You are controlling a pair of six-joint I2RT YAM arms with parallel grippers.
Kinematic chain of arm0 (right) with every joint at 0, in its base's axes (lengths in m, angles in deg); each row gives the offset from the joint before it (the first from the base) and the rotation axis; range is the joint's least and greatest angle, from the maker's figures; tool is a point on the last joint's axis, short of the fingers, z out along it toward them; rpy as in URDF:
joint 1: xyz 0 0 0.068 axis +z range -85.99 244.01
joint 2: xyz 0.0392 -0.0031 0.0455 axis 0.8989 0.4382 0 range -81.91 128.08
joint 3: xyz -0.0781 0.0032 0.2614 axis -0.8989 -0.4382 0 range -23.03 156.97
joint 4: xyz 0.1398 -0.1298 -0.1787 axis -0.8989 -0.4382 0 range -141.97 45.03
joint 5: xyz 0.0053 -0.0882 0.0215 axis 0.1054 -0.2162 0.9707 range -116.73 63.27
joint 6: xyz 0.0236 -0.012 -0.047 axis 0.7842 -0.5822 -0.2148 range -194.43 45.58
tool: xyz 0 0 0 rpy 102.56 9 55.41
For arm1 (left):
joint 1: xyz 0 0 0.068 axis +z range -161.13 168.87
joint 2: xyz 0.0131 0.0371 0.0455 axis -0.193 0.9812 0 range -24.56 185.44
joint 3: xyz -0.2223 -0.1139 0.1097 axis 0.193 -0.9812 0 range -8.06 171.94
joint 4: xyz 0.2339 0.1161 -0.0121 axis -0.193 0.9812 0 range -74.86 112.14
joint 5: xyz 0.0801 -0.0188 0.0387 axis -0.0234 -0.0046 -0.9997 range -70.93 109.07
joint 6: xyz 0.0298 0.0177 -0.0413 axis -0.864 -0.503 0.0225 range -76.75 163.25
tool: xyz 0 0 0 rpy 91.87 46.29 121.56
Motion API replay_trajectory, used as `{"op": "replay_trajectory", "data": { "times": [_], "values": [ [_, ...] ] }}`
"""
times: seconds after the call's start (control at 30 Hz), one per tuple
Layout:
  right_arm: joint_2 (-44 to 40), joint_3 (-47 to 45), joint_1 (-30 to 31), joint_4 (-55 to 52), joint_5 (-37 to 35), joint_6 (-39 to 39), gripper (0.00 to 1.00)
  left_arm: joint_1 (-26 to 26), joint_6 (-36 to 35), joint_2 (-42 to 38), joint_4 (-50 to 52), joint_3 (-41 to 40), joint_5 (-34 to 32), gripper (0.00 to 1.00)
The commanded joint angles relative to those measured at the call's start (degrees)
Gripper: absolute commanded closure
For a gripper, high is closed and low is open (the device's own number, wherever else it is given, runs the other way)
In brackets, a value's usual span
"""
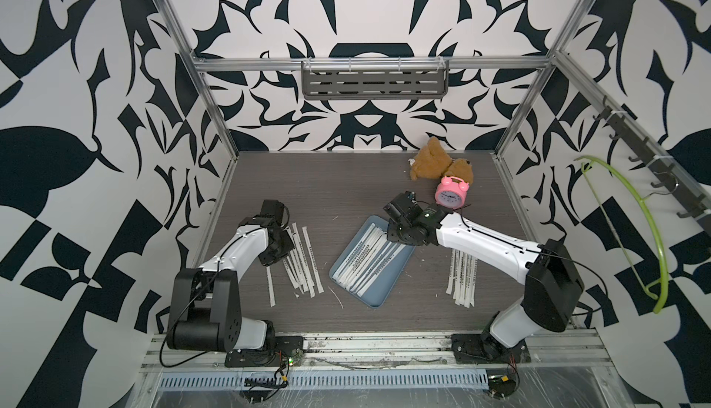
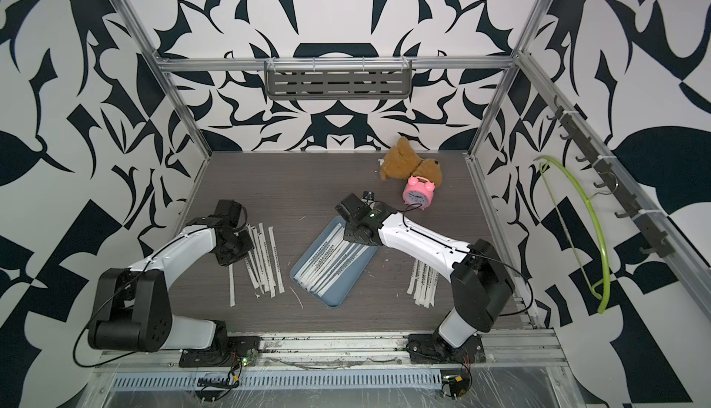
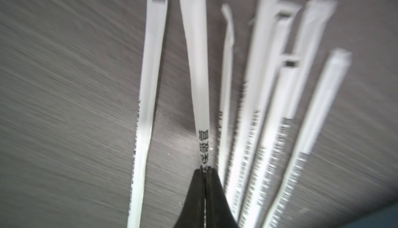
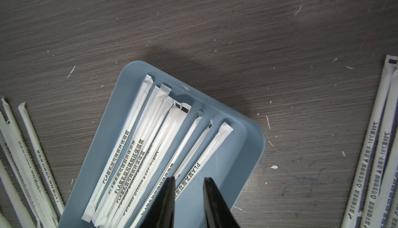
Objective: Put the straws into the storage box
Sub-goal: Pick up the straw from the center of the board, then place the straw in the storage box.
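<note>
Blue-grey and flat, the storage box (image 1: 379, 294) lies in the middle of both top views, on the dark wood table (image 1: 346, 179). Many white paper straws (image 1: 365, 261) lie side by side in it. More straws lie on the table: the left bunch (image 1: 304, 267) to the left of the box and the right bunch (image 1: 461, 277) to its right. The left gripper (image 3: 205, 170) is pinched tight on one straw (image 3: 197, 65) at the left bunch. The right gripper (image 4: 189, 179) hangs over the box with its jaws apart, holding nothing.
</note>
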Motion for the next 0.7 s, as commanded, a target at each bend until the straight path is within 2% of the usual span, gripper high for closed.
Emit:
{"op": "replay_trajectory", "data": {
  "times": [0.0,0.17,0.27,0.43,0.57,0.67],
  "values": [
    [-2.56,1.71,-0.85,-1.65,-0.49,1.38,0.72,-1.88,-0.43,-3.00,3.93,4.07,0.09,0.95],
    [-4.51,0.72,-2.34,-2.73,-1.46,1.58,0.72,-7.32,-1.90,-4.36,3.69,8.14,3.19,0.96],
    [-5.80,0.54,-3.40,-3.99,-2.13,1.08,0.72,-14.48,-5.42,-4.67,-0.10,9.98,6.18,0.96],
    [-9.09,0.14,-6.36,-6.94,-4.17,-0.63,0.72,-26.82,-10.33,-2.76,-5.24,13.86,6.98,0.96],
    [-12.39,-1.45,-9.90,-8.20,-5.14,-2.15,0.72,-36.92,-17.38,0.43,-7.92,15.58,5.82,0.96],
    [-14.38,-1.94,-11.96,-9.20,-6.29,-3.37,0.72,-41.13,-19.02,4.89,-8.49,16.24,6.54,0.98]
  ]
}}
